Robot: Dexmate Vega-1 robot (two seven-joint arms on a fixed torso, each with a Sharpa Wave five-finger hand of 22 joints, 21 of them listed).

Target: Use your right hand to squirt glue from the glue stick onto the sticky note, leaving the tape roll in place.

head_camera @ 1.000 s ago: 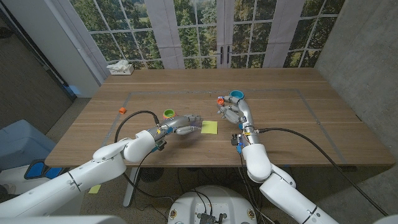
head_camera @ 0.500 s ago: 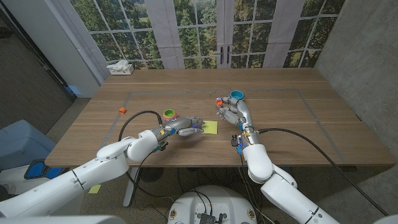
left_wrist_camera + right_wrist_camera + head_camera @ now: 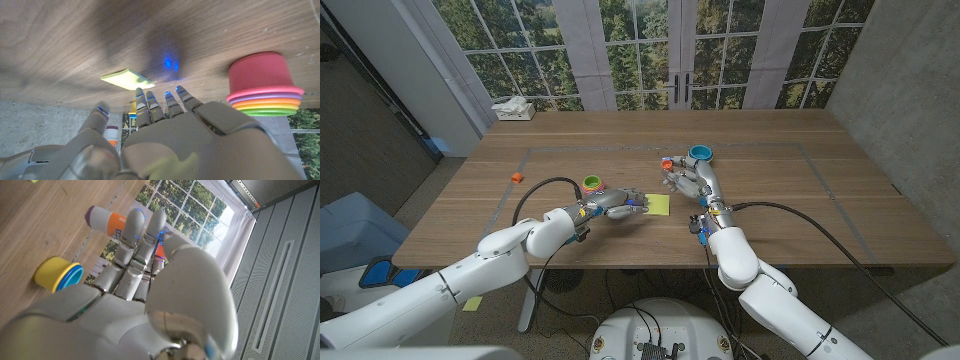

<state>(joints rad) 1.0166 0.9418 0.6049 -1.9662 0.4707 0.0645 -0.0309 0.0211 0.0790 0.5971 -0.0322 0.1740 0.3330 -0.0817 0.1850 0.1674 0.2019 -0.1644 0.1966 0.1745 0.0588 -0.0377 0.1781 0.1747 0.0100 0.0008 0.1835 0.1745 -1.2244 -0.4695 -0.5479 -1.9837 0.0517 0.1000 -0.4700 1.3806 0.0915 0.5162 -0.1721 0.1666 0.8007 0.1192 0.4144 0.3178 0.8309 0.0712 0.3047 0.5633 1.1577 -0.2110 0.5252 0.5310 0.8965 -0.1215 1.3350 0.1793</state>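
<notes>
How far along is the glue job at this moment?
Early. Done: nothing shows on the sticky note yet. In hand: the right robot hand holds the glue stick. The left robot hand sits by the note. Left: carry, squirt.

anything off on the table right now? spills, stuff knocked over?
No spills or damage visible. The glue stick is held above the table in the right hand. One mismatch: no tape roll in sight, only stacked cups beside the left hand. The sticky note lies flat.
</notes>
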